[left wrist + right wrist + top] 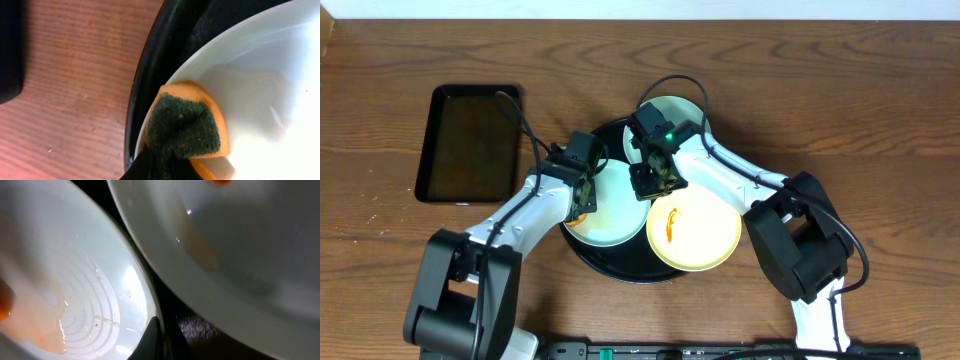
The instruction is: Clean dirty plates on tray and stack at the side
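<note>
Overhead view: your left gripper (583,196) clamps a green-faced orange sponge (578,212) on a pale mint round plate (618,218) in the glossy black round tray (610,270). Your right gripper (656,180) sits closed at its rim.

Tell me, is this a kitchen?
Probably a robot practice bench, not a kitchen: a wooden table, a smeared yellow plate on a round black tray, and a sponge on a pale plate.

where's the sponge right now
Left wrist view, lower centre: the sponge lies on the left rim of the mint-blue plate, just inside the black tray edge, pinched by the left gripper.
</note>
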{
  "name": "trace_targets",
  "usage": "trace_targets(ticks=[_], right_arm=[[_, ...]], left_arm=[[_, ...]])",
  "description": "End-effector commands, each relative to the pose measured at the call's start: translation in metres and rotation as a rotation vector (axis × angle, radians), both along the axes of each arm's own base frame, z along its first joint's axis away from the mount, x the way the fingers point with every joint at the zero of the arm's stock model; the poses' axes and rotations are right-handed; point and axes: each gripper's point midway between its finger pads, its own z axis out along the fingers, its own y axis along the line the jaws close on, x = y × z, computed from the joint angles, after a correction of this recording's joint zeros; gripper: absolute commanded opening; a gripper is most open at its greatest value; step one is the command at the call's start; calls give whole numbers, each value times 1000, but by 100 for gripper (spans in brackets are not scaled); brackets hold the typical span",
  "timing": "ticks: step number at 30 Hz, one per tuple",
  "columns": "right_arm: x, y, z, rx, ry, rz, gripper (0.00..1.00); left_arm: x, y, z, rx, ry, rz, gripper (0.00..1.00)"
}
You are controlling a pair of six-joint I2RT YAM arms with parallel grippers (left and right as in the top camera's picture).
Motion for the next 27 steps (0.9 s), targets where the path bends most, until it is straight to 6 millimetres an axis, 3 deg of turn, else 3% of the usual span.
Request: trace_targets(ticks=[1,8,11,14,17,22,27], right_arm=[[11,5,19,-2,-59,27,1],[26,16,60,53,-148,49,1],[32,14,69,34,-178,41,1],[38,8,74,-5,-206,28,1],[49,-7,87,-94,-259,2,1],[61,-19,114,-169,-322,-22,1],[67,-26,141,-231,-387,81,1]], left_arm=[[5,22,30,98,-69,22,8],[9,7,101,-60,-285,27,8],[8,6,121,-85,-349,27,8],[7,5,123,-102,-353,36,8],[3,-10,112,-177,-305,5,8],[3,-11,106,-178,-284,5,8],[3,-11,106,-178,-283,5,8]])
